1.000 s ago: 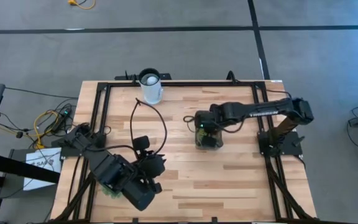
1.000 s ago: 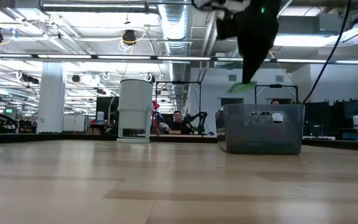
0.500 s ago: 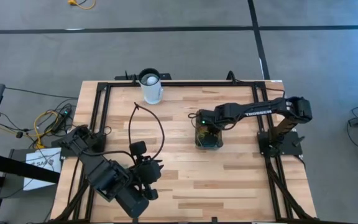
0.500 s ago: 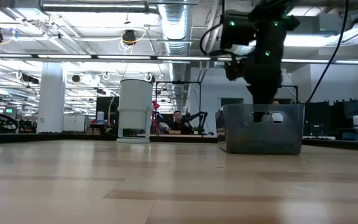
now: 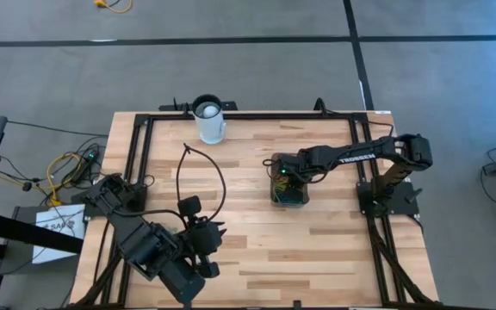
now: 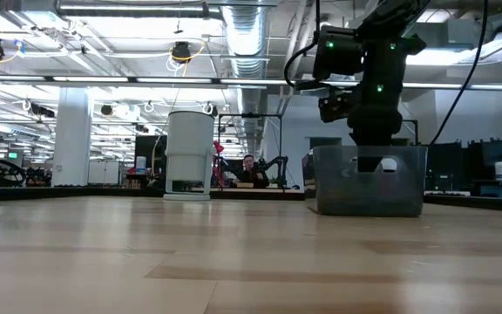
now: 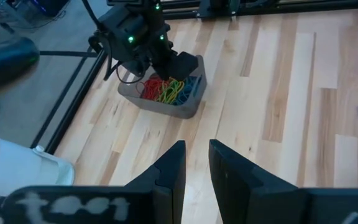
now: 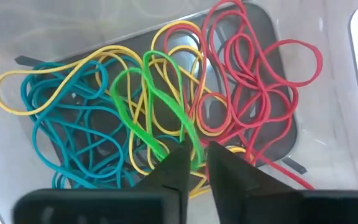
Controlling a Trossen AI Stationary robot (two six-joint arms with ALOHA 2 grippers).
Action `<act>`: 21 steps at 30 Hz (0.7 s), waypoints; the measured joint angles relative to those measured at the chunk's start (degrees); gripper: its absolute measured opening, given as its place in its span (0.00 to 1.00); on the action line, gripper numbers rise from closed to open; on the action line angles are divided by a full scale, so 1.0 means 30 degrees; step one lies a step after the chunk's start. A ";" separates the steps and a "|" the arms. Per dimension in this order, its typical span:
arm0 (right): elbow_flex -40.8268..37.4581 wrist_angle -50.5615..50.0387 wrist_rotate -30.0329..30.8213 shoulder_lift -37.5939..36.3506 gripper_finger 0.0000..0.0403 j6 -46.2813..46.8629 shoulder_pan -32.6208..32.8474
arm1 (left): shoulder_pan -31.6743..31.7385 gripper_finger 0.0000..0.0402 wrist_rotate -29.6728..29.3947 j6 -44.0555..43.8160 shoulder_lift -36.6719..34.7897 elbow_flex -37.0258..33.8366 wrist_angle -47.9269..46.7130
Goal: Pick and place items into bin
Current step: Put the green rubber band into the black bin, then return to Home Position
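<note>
Fingers of the right gripper [image 8: 194, 163] are letting go of a thin green band [image 8: 157, 112] inside the clear rounded bin [image 5: 288, 191], its loop stretching lengthwise; left gripper [image 7: 196, 165] slightly parted.

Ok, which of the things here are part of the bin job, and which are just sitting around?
Part of the job:
- bin
- coloured bands piled inside it
- right gripper, down in the bin letting go of a green band

Just there:
- white cup at the table's far edge
- left gripper, waiting near the front-left corner
</note>
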 joint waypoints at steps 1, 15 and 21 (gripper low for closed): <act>0.0000 -0.0013 0.0000 0.0000 0.12 -0.0149 0.0000 | 0.0001 0.15 -0.0006 0.0000 0.0000 0.0000 0.0000; 0.4161 -0.6204 0.0032 -0.0044 0.28 0.0790 0.0695 | 0.0029 0.15 -0.1417 0.0095 -0.0865 0.0000 0.0014; 0.9444 -1.2015 0.2495 -0.0440 0.28 0.0812 0.2695 | 0.0332 0.15 -0.2522 0.0111 -0.3293 0.0000 -0.0001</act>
